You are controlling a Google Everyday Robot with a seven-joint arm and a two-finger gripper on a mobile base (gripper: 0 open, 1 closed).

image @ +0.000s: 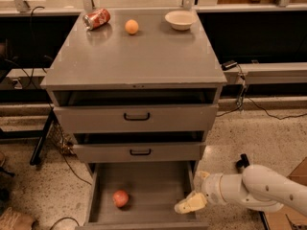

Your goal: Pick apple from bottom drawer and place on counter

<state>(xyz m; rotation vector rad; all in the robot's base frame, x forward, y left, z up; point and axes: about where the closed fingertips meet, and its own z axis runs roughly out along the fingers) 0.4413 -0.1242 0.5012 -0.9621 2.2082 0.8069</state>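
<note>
The red apple (120, 198) lies in the open bottom drawer (144, 181), at its front left. My gripper (190, 203) hangs low over the drawer's front right corner, well to the right of the apple and apart from it. The white arm reaches in from the lower right. The grey counter (144, 56) is the cabinet's top.
On the counter's far edge lie a red soda can (96, 18) on its side, an orange fruit (131, 27) and a white bowl (180, 19). Two shallower drawers with black handles (136, 116) stand slightly open above. Cables run along the floor at left and right.
</note>
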